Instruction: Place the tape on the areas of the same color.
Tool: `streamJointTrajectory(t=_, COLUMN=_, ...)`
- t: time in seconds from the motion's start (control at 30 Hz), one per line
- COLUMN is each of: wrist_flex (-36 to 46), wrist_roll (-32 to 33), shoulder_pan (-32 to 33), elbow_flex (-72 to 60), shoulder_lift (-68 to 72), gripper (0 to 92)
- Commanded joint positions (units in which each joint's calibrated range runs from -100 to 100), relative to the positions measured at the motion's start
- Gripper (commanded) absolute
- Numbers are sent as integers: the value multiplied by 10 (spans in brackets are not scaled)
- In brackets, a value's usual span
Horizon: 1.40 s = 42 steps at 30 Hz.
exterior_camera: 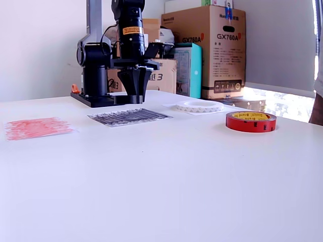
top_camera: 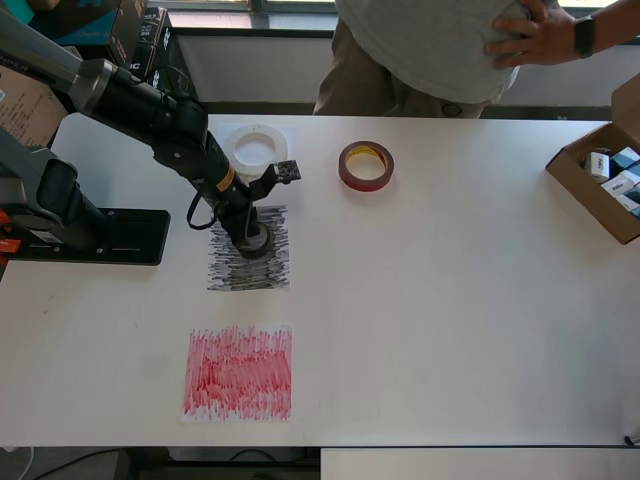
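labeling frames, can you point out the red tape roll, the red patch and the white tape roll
red tape roll (top_camera: 366, 166), overhead view, on its dark-red outer band
red patch (top_camera: 238, 372), overhead view, middle of the scribbled area
white tape roll (exterior_camera: 200, 106), exterior view, on its flat top face

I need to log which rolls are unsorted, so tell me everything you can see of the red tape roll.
The red tape roll is a dark-red ring with a yellow inner core, glossy like plastic tape. It lies flat on the bare white table, on no coloured patch, to the overhead view's right of the white tape roll and far from the red scribbled patch. Nothing touches it but the table.
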Motion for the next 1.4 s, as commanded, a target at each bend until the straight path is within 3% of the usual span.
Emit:
streamJointTrajectory(t=0.0, wrist_flex=-5, wrist_roll=-2, shoulder_pan=1, elbow_flex=3, shoulder_lift=6, gripper=0)
streamJointTrajectory(t=0.97, wrist_flex=-5, wrist_roll=15, shoulder_pan=2, elbow_flex=17, shoulder_lift=7, gripper=20)
streamJointTrajectory(t=1.03, wrist_flex=-15, wrist_roll=28, shoulder_pan=2, elbow_flex=16, shoulder_lift=7, gripper=101)
streamJointTrajectory(t=1.23, wrist_flex=-55, wrist_roll=43, shoulder_pan=0, elbow_flex=19, shoulder_lift=7, gripper=480)
streamJointTrajectory(t=1.37, wrist_flex=-55, wrist_roll=39, shoulder_pan=1, elbow_flex=22, shoulder_lift=7, gripper=546)
